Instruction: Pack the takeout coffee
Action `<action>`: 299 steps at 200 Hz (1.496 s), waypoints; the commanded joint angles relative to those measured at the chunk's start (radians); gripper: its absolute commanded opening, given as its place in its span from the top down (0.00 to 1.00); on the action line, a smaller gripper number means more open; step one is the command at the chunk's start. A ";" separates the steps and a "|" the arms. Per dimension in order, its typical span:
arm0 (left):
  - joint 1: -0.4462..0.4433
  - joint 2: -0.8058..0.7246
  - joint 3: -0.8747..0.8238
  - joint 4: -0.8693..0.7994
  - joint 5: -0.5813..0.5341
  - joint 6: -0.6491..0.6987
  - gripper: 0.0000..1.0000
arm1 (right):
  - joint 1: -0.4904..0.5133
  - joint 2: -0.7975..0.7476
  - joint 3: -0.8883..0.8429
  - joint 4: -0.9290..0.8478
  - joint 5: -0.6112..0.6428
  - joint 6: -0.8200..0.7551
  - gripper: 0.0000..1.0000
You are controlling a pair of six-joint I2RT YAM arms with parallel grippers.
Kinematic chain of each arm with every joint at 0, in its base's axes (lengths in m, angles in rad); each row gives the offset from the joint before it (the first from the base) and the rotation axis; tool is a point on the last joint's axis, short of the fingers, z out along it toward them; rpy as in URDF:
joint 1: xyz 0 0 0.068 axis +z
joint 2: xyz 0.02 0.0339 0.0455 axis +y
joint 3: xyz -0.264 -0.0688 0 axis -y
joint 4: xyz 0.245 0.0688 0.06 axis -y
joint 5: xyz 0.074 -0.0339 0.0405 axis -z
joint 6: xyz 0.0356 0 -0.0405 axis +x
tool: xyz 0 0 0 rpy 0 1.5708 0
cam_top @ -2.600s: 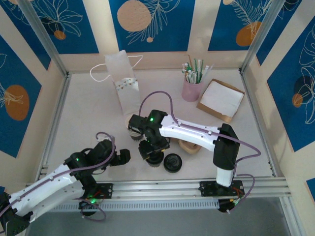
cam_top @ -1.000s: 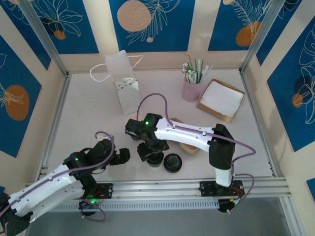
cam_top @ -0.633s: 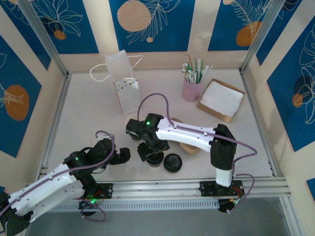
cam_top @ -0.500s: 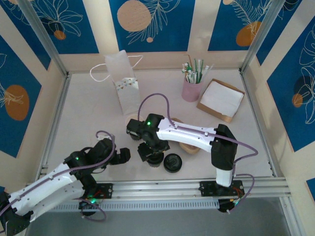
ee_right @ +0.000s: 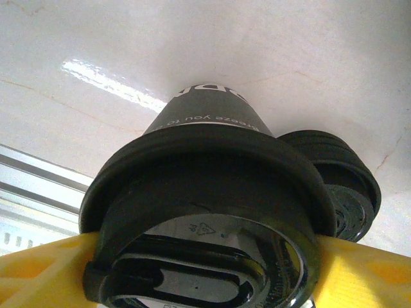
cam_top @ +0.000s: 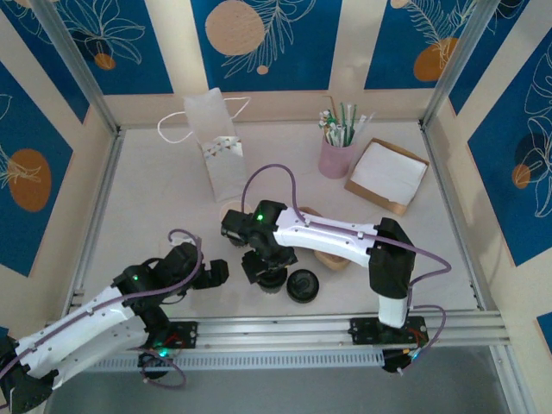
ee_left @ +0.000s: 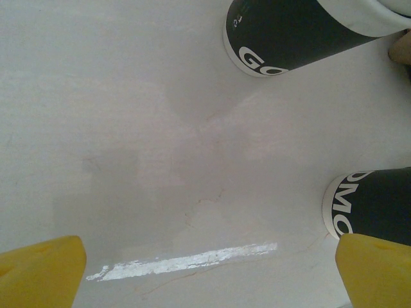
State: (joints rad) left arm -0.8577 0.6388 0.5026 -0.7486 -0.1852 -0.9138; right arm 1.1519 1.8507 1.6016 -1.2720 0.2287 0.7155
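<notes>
Here, right claw (ee_right: 203, 273) clamps the lidded takeout coffee (ee_right: 209, 170); left claw (ee_left: 207, 273) gapes wide.

Bright even light, a glare streak (ee_left: 186, 262) on the table (ee_left: 115, 96), soft wrist-view focus.

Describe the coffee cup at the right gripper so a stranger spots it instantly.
On the table, look near the front edge, about midway across, where the right gripper reaches down. The takeout coffee stands between its yellow fingers. Unlike the flat loose lid beside it, it is a tapered cup with a black band at its base and a black lid on top.
</notes>
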 commanded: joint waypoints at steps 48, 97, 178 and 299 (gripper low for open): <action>0.008 0.000 0.020 -0.009 -0.008 0.009 0.00 | -0.001 0.088 -0.065 -0.023 -0.024 0.010 0.21; 0.008 -0.001 0.020 -0.006 -0.008 0.009 0.00 | -0.010 0.096 -0.091 0.007 -0.049 0.004 0.21; 0.008 -0.001 0.030 -0.011 -0.015 0.014 0.00 | -0.012 0.094 -0.083 -0.001 -0.047 0.002 0.21; 0.014 0.003 0.082 -0.041 -0.053 0.044 0.00 | -0.016 -0.082 -0.014 -0.007 -0.028 0.001 0.23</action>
State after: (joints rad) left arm -0.8547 0.6437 0.5529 -0.7532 -0.2142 -0.8974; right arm 1.1419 1.8305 1.5948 -1.2675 0.2096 0.7143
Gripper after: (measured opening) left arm 0.998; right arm 0.773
